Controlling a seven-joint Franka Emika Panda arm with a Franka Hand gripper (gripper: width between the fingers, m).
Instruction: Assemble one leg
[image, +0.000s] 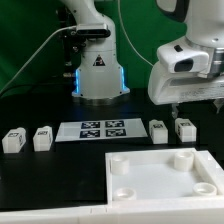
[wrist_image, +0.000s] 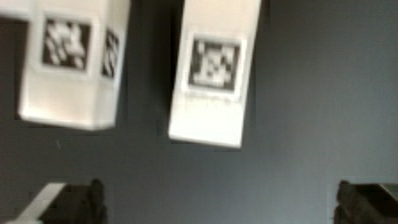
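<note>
Four white block-shaped legs with marker tags lie on the black table. Two are at the exterior view's left (image: 13, 140) (image: 42, 138) and two at its right (image: 158, 128) (image: 185, 128). My gripper (image: 196, 104) hangs open and empty above the right pair, apart from them. In the wrist view these two legs (wrist_image: 71, 65) (wrist_image: 217, 80) lie side by side on the dark table, and my gripper (wrist_image: 217, 205) shows only its two dark fingertips (wrist_image: 71, 200), spread wide with nothing between them.
The marker board (image: 100, 129) lies in the middle between the two leg pairs. The large white square panel (image: 150, 172) with round corner sockets lies at the front right. The robot base (image: 97, 70) stands behind the marker board.
</note>
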